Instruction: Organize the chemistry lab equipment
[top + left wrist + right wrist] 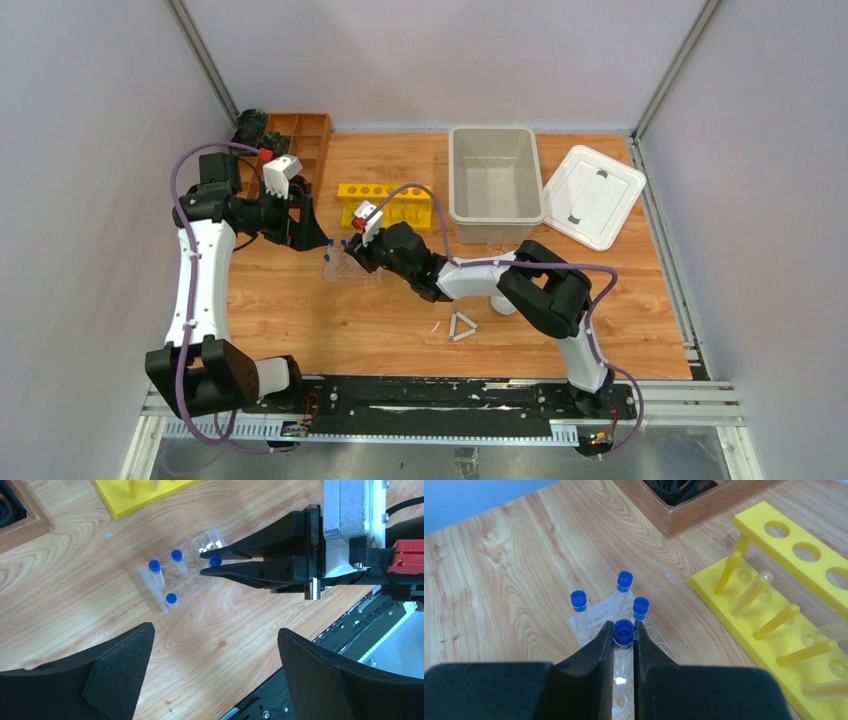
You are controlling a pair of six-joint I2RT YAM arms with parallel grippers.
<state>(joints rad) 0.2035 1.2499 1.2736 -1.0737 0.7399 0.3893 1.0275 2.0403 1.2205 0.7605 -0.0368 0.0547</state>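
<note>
Three tubes (pixel 578 611) upright in rack (pixel 192 582); fourth tube (pixel 215 560) pinched at cap by right gripper (pixel 623 626), axis vertical, over a near hole. Left gripper (pixel 215 635) spread wide, farther off.

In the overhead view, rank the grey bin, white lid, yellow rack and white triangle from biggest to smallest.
1. Grey bin.
2. White lid.
3. Yellow rack.
4. White triangle.
</note>
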